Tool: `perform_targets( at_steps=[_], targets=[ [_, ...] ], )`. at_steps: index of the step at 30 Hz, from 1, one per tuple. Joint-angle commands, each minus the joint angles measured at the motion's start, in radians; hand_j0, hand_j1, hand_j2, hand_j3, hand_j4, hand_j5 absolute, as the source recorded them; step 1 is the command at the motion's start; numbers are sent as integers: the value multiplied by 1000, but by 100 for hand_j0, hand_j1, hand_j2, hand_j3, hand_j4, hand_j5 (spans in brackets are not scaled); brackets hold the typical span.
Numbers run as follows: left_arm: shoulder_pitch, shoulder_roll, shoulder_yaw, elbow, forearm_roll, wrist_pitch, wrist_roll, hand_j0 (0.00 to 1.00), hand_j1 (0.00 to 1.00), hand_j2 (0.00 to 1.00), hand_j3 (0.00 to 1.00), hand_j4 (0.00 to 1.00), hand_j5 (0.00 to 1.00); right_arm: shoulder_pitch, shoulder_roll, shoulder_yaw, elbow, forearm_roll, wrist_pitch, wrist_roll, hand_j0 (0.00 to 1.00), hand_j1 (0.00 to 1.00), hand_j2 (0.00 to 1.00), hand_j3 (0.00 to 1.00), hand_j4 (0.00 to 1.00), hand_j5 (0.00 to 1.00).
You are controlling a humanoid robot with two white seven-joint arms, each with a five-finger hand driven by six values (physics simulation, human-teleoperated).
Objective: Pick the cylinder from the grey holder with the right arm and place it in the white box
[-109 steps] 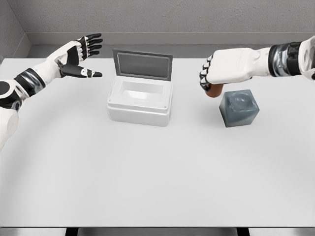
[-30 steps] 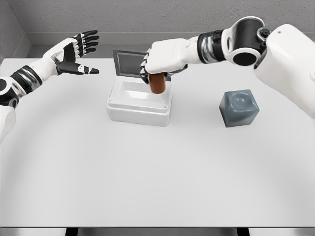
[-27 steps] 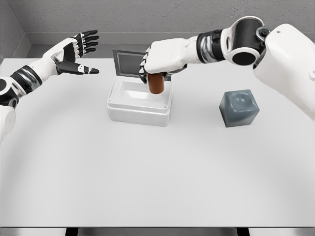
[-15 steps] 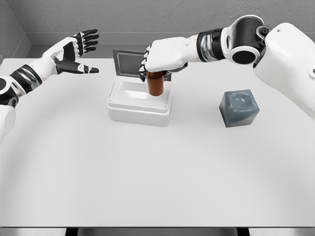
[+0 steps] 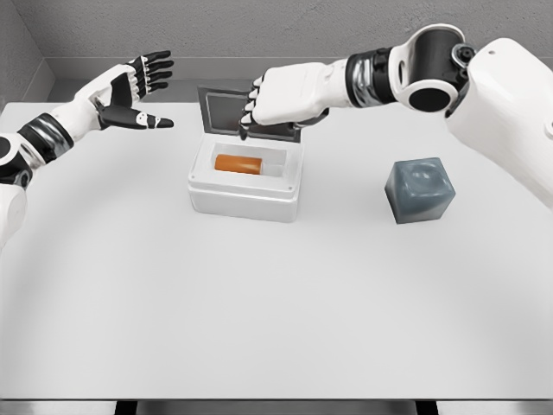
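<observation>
Right hand point(image 5: 281, 102) hovers above the white box point(image 5: 246, 197), fingers loosely curled, gripping nothing; cylinder point(image 5: 238, 163) lies on its side inside the box, below and left of the hand, long axis left-right; left hand point(image 5: 134, 93) spread, well apart; grey holder point(image 5: 420, 190) vacant.

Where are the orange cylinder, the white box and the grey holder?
orange cylinder point(image 5: 238, 163), head view, middle of its side as it lies inside the box
white box point(image 5: 244, 195), head view, front wall
grey holder point(image 5: 420, 192), head view, front face
</observation>
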Motion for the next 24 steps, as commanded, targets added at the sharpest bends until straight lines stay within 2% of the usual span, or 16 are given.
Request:
perform_targets(
  at_steps=[1, 2, 4, 7, 10, 12, 15, 16, 18, 20, 21, 23, 24],
  targets=[
    [0, -6, 1, -1, 6, 0, 0, 100, 100, 100, 100, 100, 100, 2, -52, -44, -81, -4, 3, 0, 86, 86, 86, 86, 86, 86],
    [0, -9, -1, 1, 6, 0, 0, 100, 100, 100, 100, 100, 100, 6, -88, -65, -129, -7, 3, 0, 93, 93, 93, 93, 93, 93],
    [0, -33, -8, 2, 4, 0, 0, 100, 100, 100, 100, 100, 100, 40, -187, -128, -221, -17, 3, 0, 98, 98, 98, 98, 98, 98],
    [0, -58, -13, 5, 3, 3, 0, 100, 100, 100, 100, 100, 100, 106, -323, -195, -321, -30, 3, 0, 99, 99, 99, 99, 99, 99],
    [0, -73, -11, 7, 3, 3, 0, 100, 100, 100, 100, 100, 100, 216, -472, -343, -321, -220, 3, 0, 100, 100, 100, 100, 100, 100],
    [0, -73, -13, 7, 3, 3, 0, 100, 100, 100, 100, 100, 100, 342, -529, -476, -314, -329, 3, 0, 100, 100, 100, 100, 100, 100],
    [0, -87, -16, 4, 3, 3, 0, 100, 100, 100, 100, 100, 100, 583, -484, -750, -324, -334, 3, 0, 100, 100, 100, 100, 100, 100],
    [0, -89, -21, 2, 3, 3, 0, 100, 100, 100, 100, 100, 100, 612, -458, -791, -327, -334, 3, 0, 100, 100, 100, 100, 100, 100],
    [0, -89, -22, 1, 3, 3, 0, 100, 100, 100, 100, 100, 100, 620, -440, -798, -322, -348, 3, 0, 100, 100, 100, 100, 100, 100],
    [0, -90, -22, -2, 4, 3, 0, 100, 100, 100, 100, 100, 100, 640, -431, -797, -311, -443, 3, 0, 100, 100, 100, 100, 100, 100],
    [0, -89, -24, -2, 4, 3, 0, 100, 100, 100, 100, 100, 100, 680, -411, -798, -313, -451, 3, 0, 100, 100, 100, 100, 100, 100],
    [2, -89, -24, -9, 4, 3, 0, 100, 100, 100, 100, 100, 100, 733, -322, -821, -301, -445, 3, 0, 100, 100, 100, 100, 100, 100],
    [8, -87, -24, -32, 6, 2, 0, 100, 100, 100, 100, 100, 100, 811, -279, -861, -311, -434, 3, 0, 100, 100, 100, 100, 100, 100]
  ],
)
